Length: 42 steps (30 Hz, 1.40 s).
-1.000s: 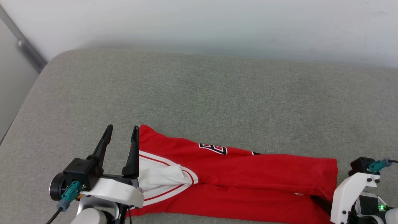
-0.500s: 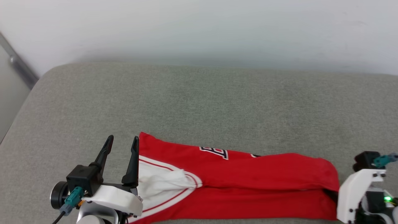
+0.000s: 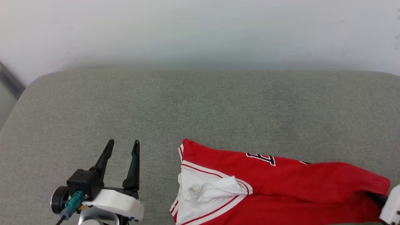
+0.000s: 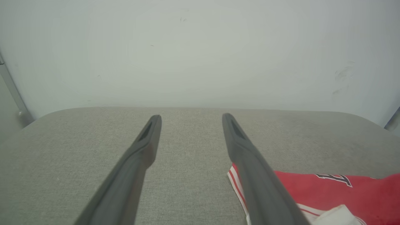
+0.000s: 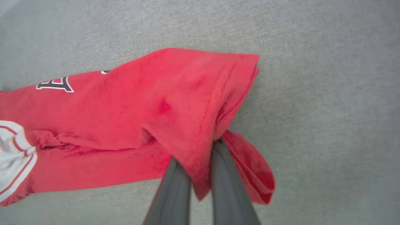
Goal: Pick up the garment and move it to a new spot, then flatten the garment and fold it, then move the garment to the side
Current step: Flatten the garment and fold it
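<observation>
The garment (image 3: 281, 184) is a red T-shirt folded into a long band, lying on the grey cushion at the lower right of the head view. Its white sleeve with striped trim (image 3: 203, 190) lies at its left end, and part of a black numeral (image 3: 261, 157) shows on top. My right gripper (image 5: 198, 156) is shut on the garment's (image 5: 125, 109) right-hand hem, which bunches over the fingertips and lifts a little. My left gripper (image 3: 123, 142) stands open and empty, well to the left of the garment; its right finger (image 4: 250, 162) is clear of the sleeve end (image 4: 343, 193).
The grey cushion (image 3: 200, 109) stretches wide behind and to the left of the garment, with rounded edges at the left and back. A white wall (image 3: 200, 31) rises right behind it. A grey rail (image 3: 9, 81) runs down at the far left.
My right gripper has shut on the garment's right hem and dragged the whole garment to the right, away from my left gripper. The head view has also shifted. The left gripper stays open.
</observation>
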{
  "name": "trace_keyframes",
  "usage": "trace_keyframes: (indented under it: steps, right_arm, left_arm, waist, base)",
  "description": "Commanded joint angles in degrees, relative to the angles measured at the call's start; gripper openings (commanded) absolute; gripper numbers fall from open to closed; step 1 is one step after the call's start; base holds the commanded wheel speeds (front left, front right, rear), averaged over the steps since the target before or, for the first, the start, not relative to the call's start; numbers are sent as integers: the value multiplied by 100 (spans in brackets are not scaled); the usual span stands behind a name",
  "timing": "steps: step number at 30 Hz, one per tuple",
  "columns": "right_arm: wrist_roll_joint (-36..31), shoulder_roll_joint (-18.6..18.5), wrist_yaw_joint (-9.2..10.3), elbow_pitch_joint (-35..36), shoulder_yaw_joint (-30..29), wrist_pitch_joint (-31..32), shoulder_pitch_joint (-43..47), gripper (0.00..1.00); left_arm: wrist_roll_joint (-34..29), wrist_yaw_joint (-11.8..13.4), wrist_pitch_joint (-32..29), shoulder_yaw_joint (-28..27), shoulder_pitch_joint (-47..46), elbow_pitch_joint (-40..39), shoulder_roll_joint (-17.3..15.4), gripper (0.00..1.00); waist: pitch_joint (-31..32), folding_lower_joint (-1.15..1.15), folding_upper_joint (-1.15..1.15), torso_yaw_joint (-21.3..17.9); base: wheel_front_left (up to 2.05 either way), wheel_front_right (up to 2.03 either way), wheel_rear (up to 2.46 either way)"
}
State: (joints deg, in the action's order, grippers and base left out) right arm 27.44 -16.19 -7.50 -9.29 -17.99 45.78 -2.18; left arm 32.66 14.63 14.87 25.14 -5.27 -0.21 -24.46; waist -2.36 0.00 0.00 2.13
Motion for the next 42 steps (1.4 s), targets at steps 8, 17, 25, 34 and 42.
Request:
trace_keyframes:
  steps: [8,17,25,34,42]
  right_arm:
    - [1339,1079,1,331,78,707,-347,0]
    - [2275,1339,1,124,1376,548,-557,0]
    - [3198,1334,1,-573,3139,-386,-1055,0]
    - [2758,1333,1,-1283,4206,-1224,-1643,100]
    - [2496,936,1,-757,4973,-1700,-1977,100]
  left_arm:
    - [25,-49,19,21,-105,28,57,100]
    - [24,-156,-7,152,-270,148,126,100]
    - [59,-197,-33,228,-339,212,175,100]
    - [74,-221,-18,236,-403,258,221,100]
    - [61,-222,0,180,-363,306,236,100]
  waist:
    - [-28,0,0,73]
    - [-24,0,0,332]
    - [-84,0,0,576]
    - [-232,0,0,671]
    - [-249,0,0,551]
  base:
    - [0,0,0]
    - [0,0,0]
    - [0,0,0]
    - [0,0,0]
    - [0,0,0]
